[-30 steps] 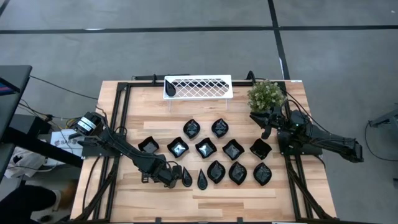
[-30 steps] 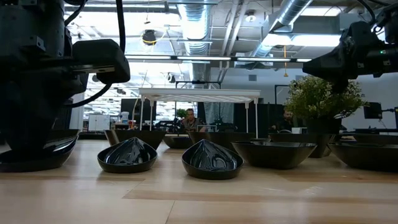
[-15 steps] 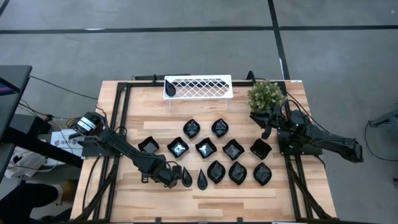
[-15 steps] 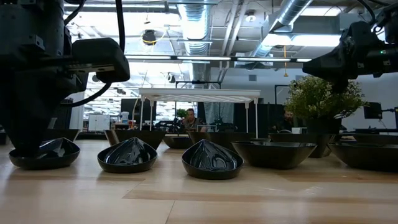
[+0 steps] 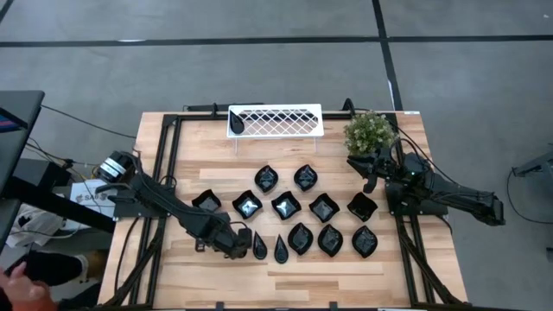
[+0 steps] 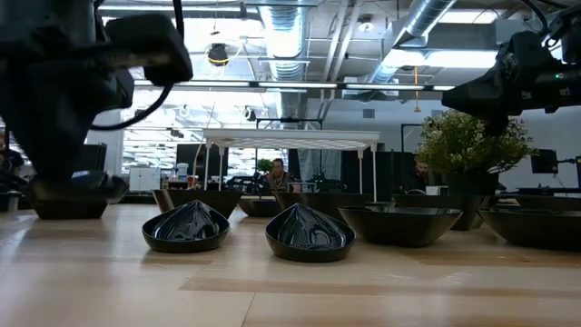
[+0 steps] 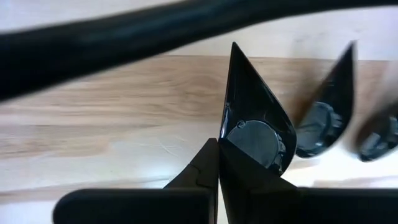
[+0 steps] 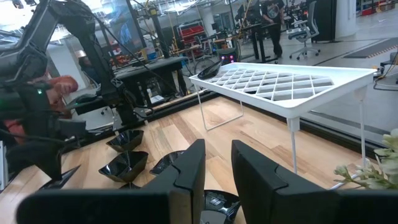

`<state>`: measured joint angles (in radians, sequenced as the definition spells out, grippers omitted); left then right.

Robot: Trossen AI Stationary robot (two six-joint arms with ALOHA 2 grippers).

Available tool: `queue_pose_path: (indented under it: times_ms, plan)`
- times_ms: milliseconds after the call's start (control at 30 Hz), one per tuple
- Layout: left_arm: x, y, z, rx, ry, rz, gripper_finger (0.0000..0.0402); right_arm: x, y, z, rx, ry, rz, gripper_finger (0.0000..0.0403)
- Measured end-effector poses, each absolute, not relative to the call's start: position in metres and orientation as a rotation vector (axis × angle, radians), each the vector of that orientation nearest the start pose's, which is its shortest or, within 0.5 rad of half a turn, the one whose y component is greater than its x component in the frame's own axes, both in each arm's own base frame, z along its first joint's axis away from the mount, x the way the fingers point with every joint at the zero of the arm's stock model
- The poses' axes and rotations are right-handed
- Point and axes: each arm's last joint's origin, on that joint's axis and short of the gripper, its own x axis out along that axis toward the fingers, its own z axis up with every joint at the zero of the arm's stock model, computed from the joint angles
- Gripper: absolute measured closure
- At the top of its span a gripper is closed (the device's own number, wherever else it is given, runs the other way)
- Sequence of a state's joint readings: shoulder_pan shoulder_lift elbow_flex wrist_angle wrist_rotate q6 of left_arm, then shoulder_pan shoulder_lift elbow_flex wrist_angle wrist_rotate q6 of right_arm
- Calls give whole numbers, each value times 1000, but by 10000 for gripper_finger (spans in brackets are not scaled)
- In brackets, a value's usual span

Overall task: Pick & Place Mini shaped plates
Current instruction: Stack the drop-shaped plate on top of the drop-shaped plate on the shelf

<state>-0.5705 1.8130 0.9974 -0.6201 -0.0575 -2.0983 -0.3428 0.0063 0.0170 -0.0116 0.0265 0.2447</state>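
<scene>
A light wooden table (image 5: 216, 164) fills the middle of the high view, framed by dark rails. At its upper edge, near the centre of the frame, stands a white lattice tray (image 5: 275, 120) on thin legs, and to the right of it a green potted plant (image 5: 370, 131).

The left arm reaches in from the left of the frame toward the lower middle. The left gripper (image 5: 239, 244) is clenched on a slim teardrop plate (image 7: 254, 121); in the left wrist view the fingers pinch the plate's rim so that it hangs roughly level, its hollow upper side facing the camera. In the low view this plate (image 6: 69, 194) hangs at the far left of the frame, clear of the table top.

The right arm rests at the right of the frame, its right gripper (image 5: 373, 174) just below the plant; its fingers (image 8: 189, 174) stand partly apart with nothing between them.

The other mini shaped plates (image 5: 285, 206), glossy and black, lie in rows across the lower middle of the table, with two more slim ones (image 5: 281, 249) just right of the left gripper.
</scene>
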Motion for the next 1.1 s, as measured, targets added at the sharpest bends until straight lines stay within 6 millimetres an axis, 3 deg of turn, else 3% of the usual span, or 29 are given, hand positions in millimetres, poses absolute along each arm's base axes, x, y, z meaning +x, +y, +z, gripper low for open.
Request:
queue_pose_path:
  times_ms: [267,800,1100]
  plan:
    - [260,-162,139,-1282,1094,1041,398,91,-33,168,242,-44,-368,329]
    - [263,-156,144,-1293,1063,1022,398,91,-33,168,242,-45,-367,329]
    - [276,-121,168,-1219,976,927,398,91,-33,168,234,-43,-368,329]
